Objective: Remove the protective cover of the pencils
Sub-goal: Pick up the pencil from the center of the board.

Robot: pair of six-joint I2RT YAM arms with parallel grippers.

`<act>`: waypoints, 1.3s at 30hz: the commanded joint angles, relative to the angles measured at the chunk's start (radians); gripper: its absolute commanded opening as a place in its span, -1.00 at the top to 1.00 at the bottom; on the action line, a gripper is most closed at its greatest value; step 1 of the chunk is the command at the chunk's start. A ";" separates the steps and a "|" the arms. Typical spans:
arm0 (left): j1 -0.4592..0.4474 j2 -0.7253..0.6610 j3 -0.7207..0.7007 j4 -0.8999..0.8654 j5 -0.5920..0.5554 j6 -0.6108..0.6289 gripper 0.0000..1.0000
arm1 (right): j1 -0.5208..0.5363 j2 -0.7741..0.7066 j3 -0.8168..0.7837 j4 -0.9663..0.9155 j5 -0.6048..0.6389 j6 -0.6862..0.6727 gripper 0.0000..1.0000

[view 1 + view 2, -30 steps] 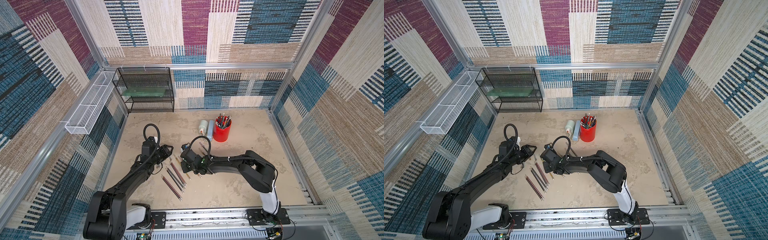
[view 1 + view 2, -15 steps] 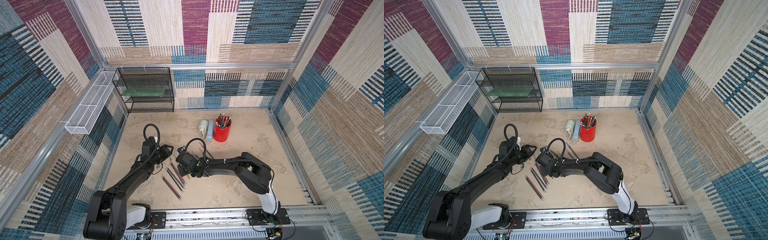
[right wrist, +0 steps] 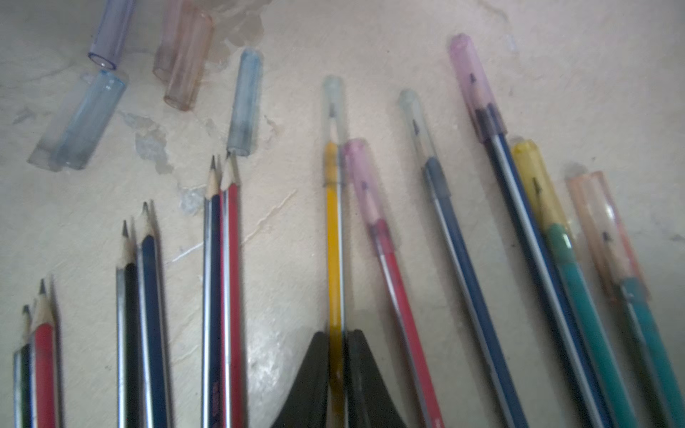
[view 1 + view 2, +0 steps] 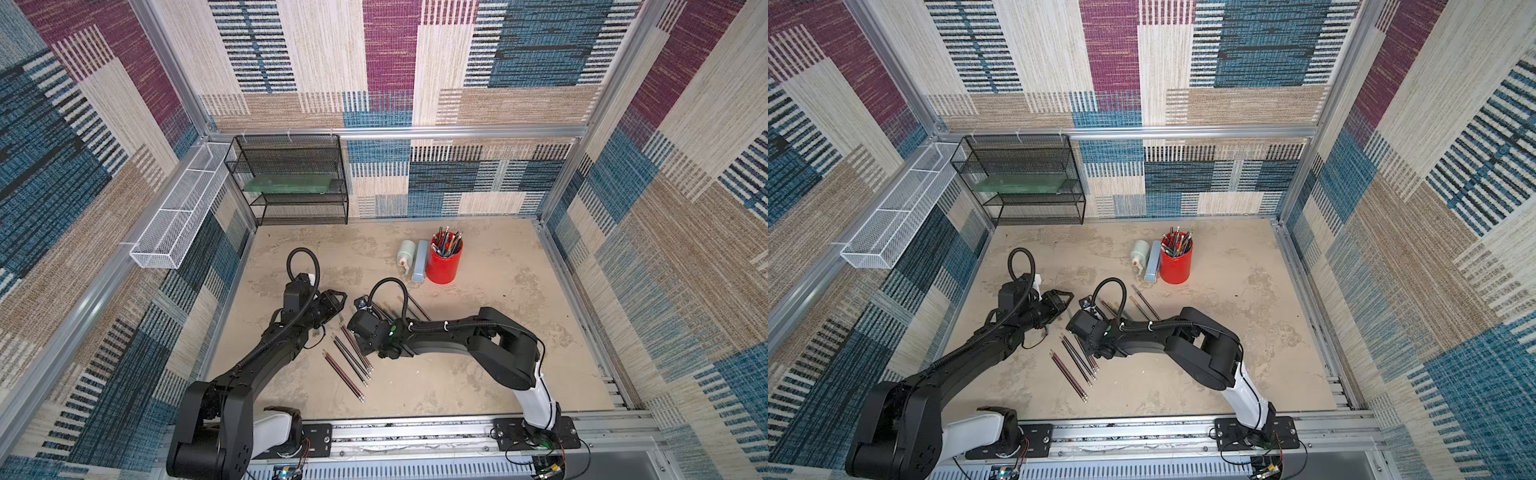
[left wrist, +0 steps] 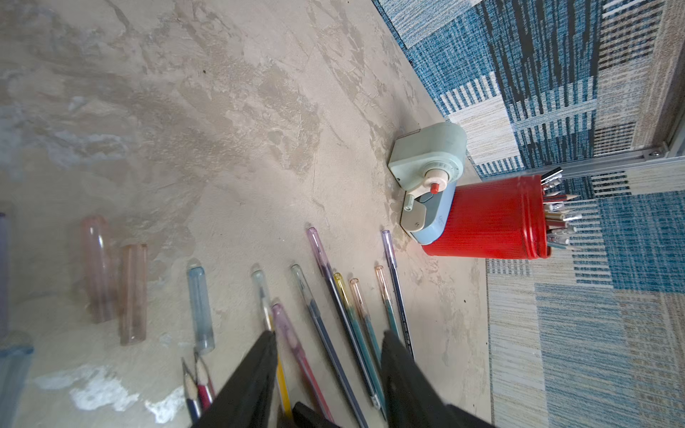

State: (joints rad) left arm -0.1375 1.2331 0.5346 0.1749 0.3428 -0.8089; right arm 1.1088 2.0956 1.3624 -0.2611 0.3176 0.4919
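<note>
Pencils [image 4: 349, 363] lie loose on the table [image 4: 498, 282] at the lower centre of both top views [image 4: 1073, 365], side by side, their long axes running from upper left to lower right. In the left wrist view you see the left gripper [image 5: 328, 335] part open and empty above capped pencils that point away from it. In the right wrist view the right gripper [image 3: 336, 335] is pinched on a yellow pencil [image 3: 333, 241], its capped tip pointing straight away from the fingers.
</note>
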 commanded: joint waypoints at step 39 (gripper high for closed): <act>0.010 0.060 -0.024 0.117 0.089 -0.081 -0.08 | -0.051 -0.089 -0.015 0.090 -0.104 -0.011 1.00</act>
State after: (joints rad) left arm -0.1268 1.2842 0.5163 0.2367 0.4007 -0.8612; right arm 1.0580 2.0163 1.3415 -0.2047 0.2276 0.4782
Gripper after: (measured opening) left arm 0.539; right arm 0.118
